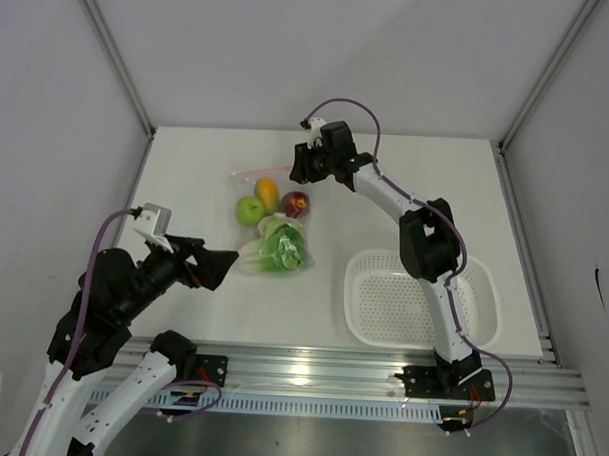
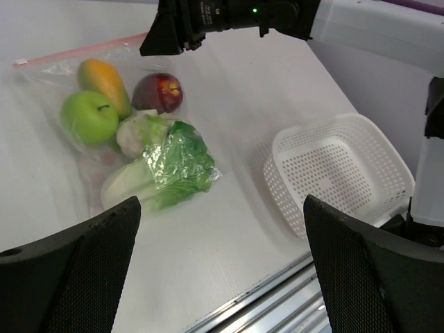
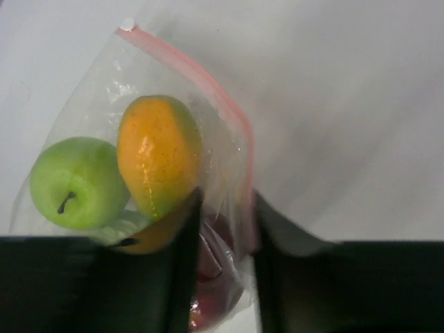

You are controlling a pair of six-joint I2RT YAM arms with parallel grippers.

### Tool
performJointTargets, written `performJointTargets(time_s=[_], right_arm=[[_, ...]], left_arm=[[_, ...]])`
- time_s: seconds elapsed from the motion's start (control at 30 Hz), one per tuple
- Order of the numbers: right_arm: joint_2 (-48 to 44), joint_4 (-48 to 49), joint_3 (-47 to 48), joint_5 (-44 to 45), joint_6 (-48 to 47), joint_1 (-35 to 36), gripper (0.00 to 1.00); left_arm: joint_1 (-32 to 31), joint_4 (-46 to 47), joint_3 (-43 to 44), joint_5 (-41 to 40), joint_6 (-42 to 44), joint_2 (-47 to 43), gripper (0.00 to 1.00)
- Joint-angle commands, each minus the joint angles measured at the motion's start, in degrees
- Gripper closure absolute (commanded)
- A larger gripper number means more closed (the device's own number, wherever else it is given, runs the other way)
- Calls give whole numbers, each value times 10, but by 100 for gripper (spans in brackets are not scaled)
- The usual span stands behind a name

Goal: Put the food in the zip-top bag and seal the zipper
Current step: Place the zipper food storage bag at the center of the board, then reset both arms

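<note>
The right gripper (image 3: 227, 208) has its black fingers slightly apart, straddling the narrow pink zipper strip (image 3: 208, 83) at one end of the clear zip-top plastic bag (image 3: 118, 83), which lies flat on the white table (image 1: 187, 164). Inside the bag sit a yellow-orange oval fruit (image 3: 158, 152), a round green apple (image 3: 76, 182), a dark red apple (image 2: 158, 92) and a green leafy vegetable with pale white stalks. The left gripper (image 2: 222, 208) hangs nearer, jaws spread wide and holding nothing. A white perforated plastic basket (image 2: 277, 149) stands well apart, to the right.

Two arms of white links (image 1: 386, 196) and black joints (image 1: 427, 247), purple cables (image 1: 346, 100) at the wrists, black mesh-textured fingers (image 2: 76, 277), one tiny green light (image 2: 254, 10)
</note>
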Motion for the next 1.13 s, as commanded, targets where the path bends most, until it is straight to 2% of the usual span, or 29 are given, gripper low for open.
performJointTargets(time_s=[0.0,0.07,0.17,0.2,0.33,0.47,0.5,0.57,0.63,0.7,0.73,0.83,0.9,0.93,1.0,1.03,1.1], right_arm=[[12,7,61,-6,-2,-5,52],[13,1,84,3,-2,-8,38],[-4,-21,104,31,-6,-5,4],[-12,-26,107,42,-8,-5,1],[-90,-68,102,125,-18,-1,1],[-177,-160,71,236,-20,13,1],[-200,-170,29,283,-18,25,1],[-273,-194,-31,321,-7,39,1],[-324,-208,-136,378,16,62,0],[-407,-222,-214,392,62,76,1],[-438,-225,-294,394,80,91,1],[-561,-218,-438,409,140,135,1],[-625,-226,-491,431,174,161,1],[-685,-233,-513,437,188,171,1],[-743,-242,-570,430,223,187,1],[-804,-240,-590,430,230,194,1],[-865,-215,-651,411,238,212,1]], left_arm=[[0,16,-1,43,-24,-12,1],[0,19,-10,43,-28,-18,1],[0,32,-27,56,-32,-21,1],[0,33,-28,58,-34,-21,0],[0,45,-44,72,-41,-19,1],[0,48,-48,75,-42,-16,0],[0,49,-50,76,-42,-15,1],[0,52,-53,78,-45,-16,1],[0,54,-57,80,-49,-19,1],[0,59,-66,85,-57,-20,1],[0,62,-71,87,-60,-22,1],[0,80,-93,104,-72,-28,0],[0,92,-111,114,-87,-29,0],[0,101,-115,122,-91,-30,0],[0,116,-128,137,-108,-28,0],[0,126,-140,158,-115,-29,1],[0,175,-161,191,-139,-32,0]])
